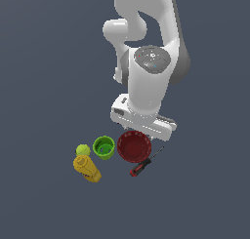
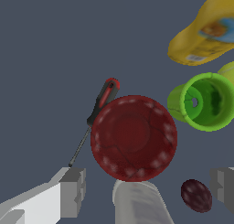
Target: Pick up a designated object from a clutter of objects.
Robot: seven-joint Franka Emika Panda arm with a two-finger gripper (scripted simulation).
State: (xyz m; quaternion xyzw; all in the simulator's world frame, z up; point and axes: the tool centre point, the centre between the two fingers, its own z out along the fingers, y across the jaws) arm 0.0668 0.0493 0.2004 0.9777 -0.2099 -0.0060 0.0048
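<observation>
From where I stand the arm is in its approach – hanging over the clutter, nothing lifted yet. The gripper [image 2: 148, 187] is spread wide and empty, its fingers [image 2: 73, 191] well apart. Which item is meant I cannot tell; the dark red bowl [image 2: 133, 137] sits most nearly beneath it, on the desk [image 1: 44, 87]. Next, I'd guess, it must centre on one item, drop and close.

Counting: one bowl, one red-and-black-handled screwdriver [image 2: 103, 102] touching its rim, one green cup [image 2: 203, 102], one yellow bottle [image 2: 205, 33], one yellow-green ball [image 1: 83, 149], one pale bottle [image 2: 139, 202] – mostly hidden – and one tiny dark red piece [image 2: 196, 195].
</observation>
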